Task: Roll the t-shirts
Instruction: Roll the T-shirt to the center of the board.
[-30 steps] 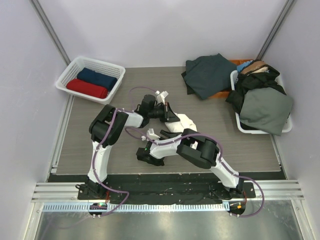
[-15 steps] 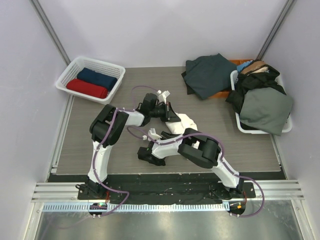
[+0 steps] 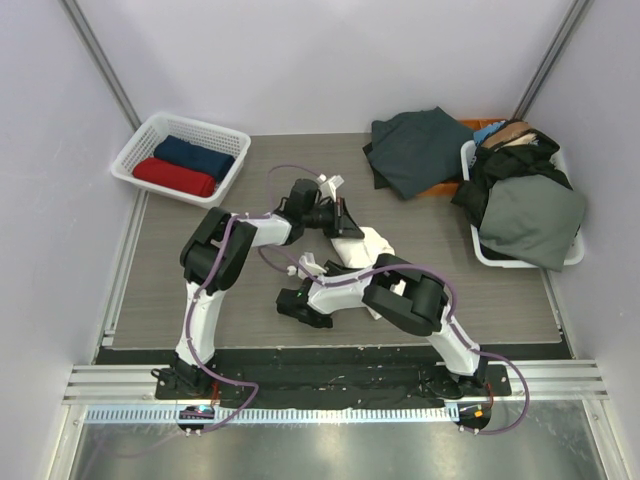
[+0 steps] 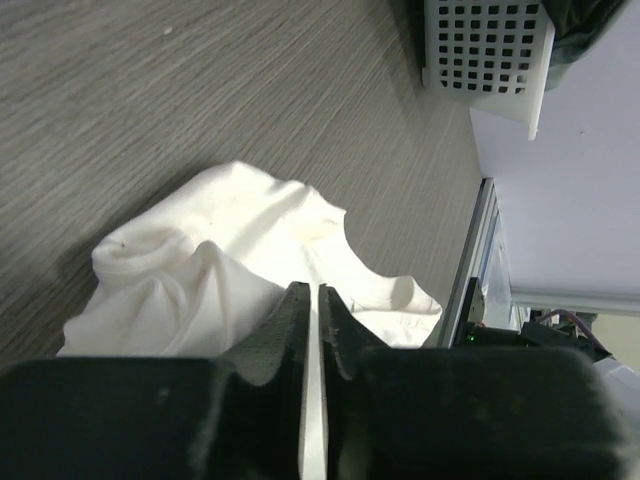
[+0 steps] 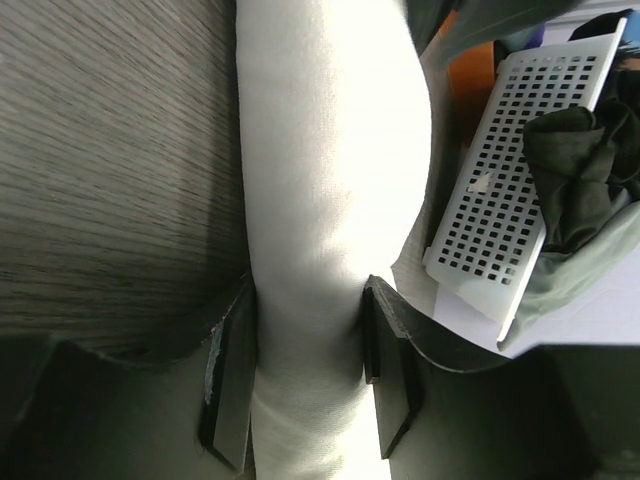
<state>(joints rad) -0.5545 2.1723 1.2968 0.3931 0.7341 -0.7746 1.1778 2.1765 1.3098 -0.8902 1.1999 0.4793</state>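
Cream-white t-shirt (image 5: 330, 150), rolled, sits clamped betw. my right pincer's (image 5: 305, 300) jaws, centre-bottom of the wrist frame. Left pincer (image 4: 310, 300): jaws nearly together above its crumpled loose end; can't tell if cloth's nipped. Roll lies mid-worktop (image 3: 170, 280). Risk: the loose end is untucked, so a slipping grip could let the roll unwind.

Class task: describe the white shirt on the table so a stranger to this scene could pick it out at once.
Find the grey wood-grain table. At its middle lies the white shirt, bunched into a roll, flanked by the fingers of the right end effector. It is the only white garment; the others, at the far corners, are coloured or dark.
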